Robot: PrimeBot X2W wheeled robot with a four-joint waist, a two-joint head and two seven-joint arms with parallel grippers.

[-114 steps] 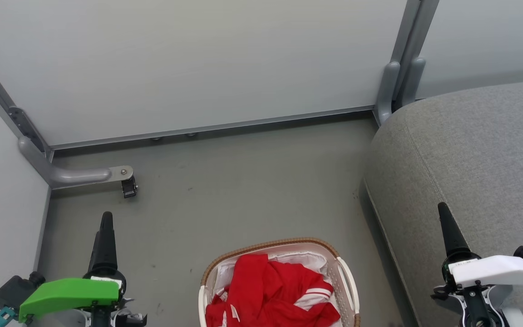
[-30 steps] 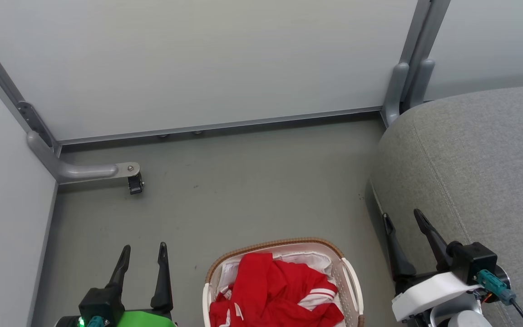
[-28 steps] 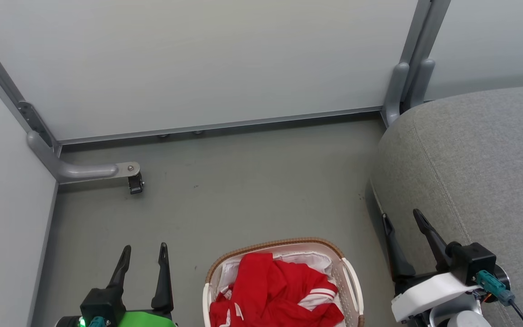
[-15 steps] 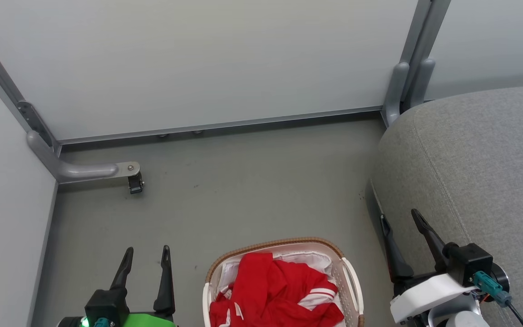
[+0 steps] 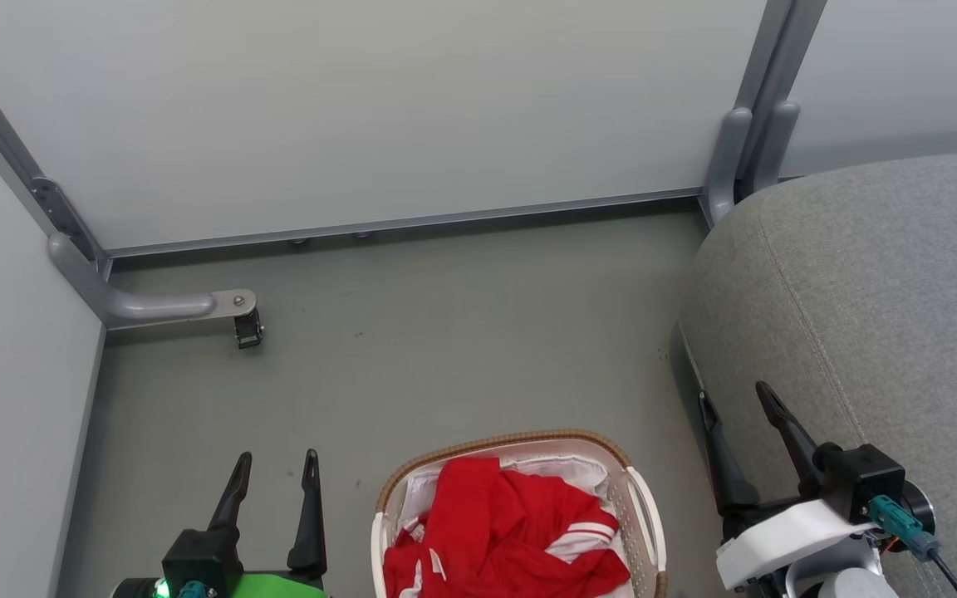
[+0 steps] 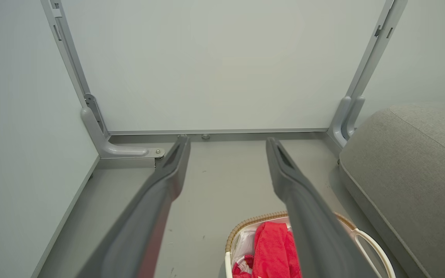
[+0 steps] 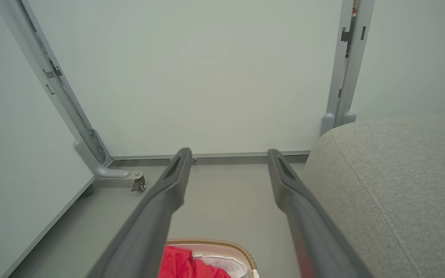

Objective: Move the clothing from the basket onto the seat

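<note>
Red clothing (image 5: 499, 531): lay heaped in basket (image 5: 520, 437).
Left gripper (image 5: 277, 456): fingers spread wide, empty, sat left of basket.
Right gripper (image 5: 733, 392): fingers spread wide, empty, hung beside seat (image 5: 877, 274).

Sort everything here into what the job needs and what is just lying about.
Job: clothing, heaped in the basket; basket, on the floor; seat, right of the basket; left gripper and right gripper, both open.
Lying about: partition panels; caster foot by the left panel.

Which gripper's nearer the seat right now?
Right. The right gripper is by the seat's edge; the left gripper is on the basket's far side.
</note>
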